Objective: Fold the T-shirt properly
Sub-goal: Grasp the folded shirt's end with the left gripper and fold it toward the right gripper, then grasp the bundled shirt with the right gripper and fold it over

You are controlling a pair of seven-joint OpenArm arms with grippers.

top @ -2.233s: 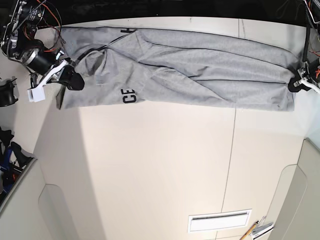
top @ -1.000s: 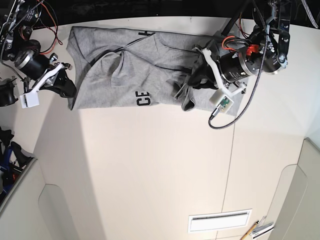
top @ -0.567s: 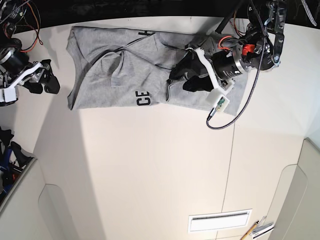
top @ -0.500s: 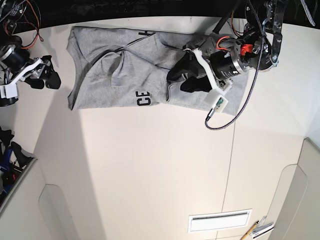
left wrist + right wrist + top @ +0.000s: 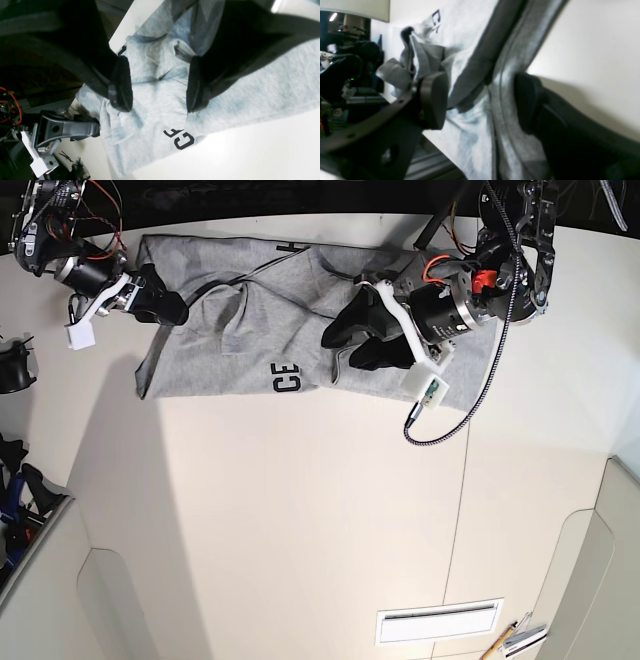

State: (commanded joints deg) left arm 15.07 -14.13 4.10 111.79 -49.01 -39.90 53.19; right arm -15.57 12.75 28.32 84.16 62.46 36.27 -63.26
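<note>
The left gripper (image 5: pixel 160 83) is hovering over the middle of the T-shirt (image 5: pixel 263 338), its fingers spread apart; the right gripper (image 5: pixel 481 100), also parted, is reaching over the shirt's end opposite the left arm. The shirt is lying as a long band across the table (image 5: pixel 320 510). Lengthwise folding appears to be in hand; the next move probably calls for gripping that end and carrying it inward. Open tabletop is extending beyond the lettered edge.

Light heather-grey cotton T-shirt with black block lettering (image 5: pixel 258 330), lying flat along far side of pale bench (image 5: pixel 290 510), folded into long strip, with uneven folds and loose wrinkles across top layer.
</note>
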